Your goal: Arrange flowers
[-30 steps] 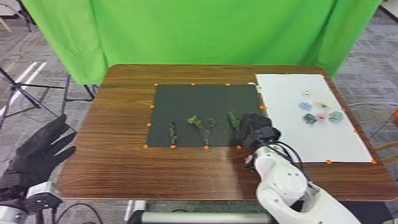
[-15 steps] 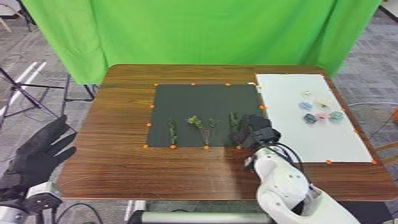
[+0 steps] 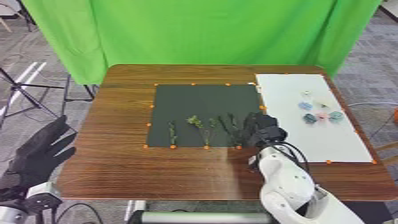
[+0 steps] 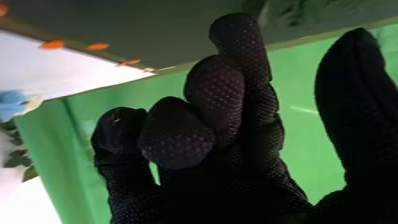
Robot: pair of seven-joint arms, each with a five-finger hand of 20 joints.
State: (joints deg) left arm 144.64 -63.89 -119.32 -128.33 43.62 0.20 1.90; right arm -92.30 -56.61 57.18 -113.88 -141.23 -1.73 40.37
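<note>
In the head view my right hand [image 3: 258, 127] is over the right edge of the dark mat [image 3: 191, 102], beside a green sprig [image 3: 234, 125]. More sprigs, one thin [image 3: 172, 131] and one leafy [image 3: 195, 121], lie to its left on the mat. In the right wrist view the same hand [image 4: 213, 130] is nearly closed, thumb apart from the fingers, holding nothing. Small blue, pink and pale flowers [image 3: 322, 116] lie on the white sheet [image 3: 311, 145]. My left hand [image 3: 34, 152] is open off the table's left side.
Orange markers [image 3: 206, 147] line the edges of the mat and sheet on the brown table [image 3: 160, 175]. A green curtain [image 3: 213, 35] hangs behind the far edge. A tripod [image 3: 27, 92] stands on the floor at the left.
My right hand has moved slightly to the right, and more of the sprig beside it shows, with stems spread on the mat. The left hand has stayed still.
</note>
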